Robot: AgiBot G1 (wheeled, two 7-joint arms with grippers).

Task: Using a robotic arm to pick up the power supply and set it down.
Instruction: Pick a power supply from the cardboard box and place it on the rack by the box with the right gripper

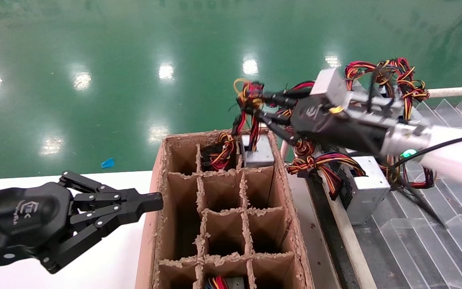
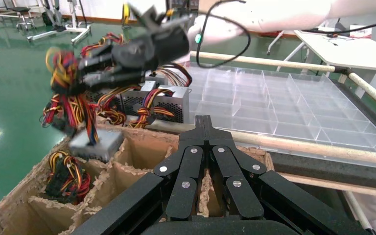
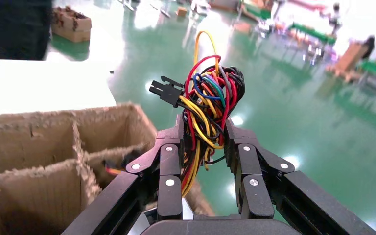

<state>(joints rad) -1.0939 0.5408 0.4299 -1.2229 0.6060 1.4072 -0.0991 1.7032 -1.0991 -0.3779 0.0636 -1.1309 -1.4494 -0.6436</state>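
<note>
Your robotic arm (image 1: pixel 435 140) comes in from the right, white forearm, silver wrist block, green light lit. Its gripper (image 1: pixel 255 107), black with linked claw fingers, sits above the far right corner of the cardboard box (image 1: pixel 155 224). The claws are clamped on the wire bundle (image 3: pixel 208 105), a tangled knot of red, yellow, black, blue and green leads with a black plastic connector sticking out; they grip wires only, not the metal case.

The power supply (image 1: pixel 257 151), a silver-grey sheet-metal box, hangs under that bundle. Its lower part sits in the far right cell of the box and its upper part stands above the divider edges, tilted in the left wrist view. You can't tell whether it touches the cell floor.

The cardboard box is brown and corrugated, with ragged, fuzzy torn edges and a grid of slotted dividers. The far middle cell holds another coil of wires (image 1: pixel 221 154). Most other cells look dark and hollow; one near cell shows wire ends.

To the right, another power supply (image 1: pixel 365 188) with a perforated side lies beside the box, on the edge of a clear plastic tray (image 1: pixel 435 241) with ribbed compartments. More wire tangle sits behind the wrist block.

Your left gripper (image 1: pixel 155 202) is parked high over the white table (image 1: pixel 106 261), tips pressed together, just beside the box's left wall. The floor (image 1: pixel 134 60) is glossy green.
</note>
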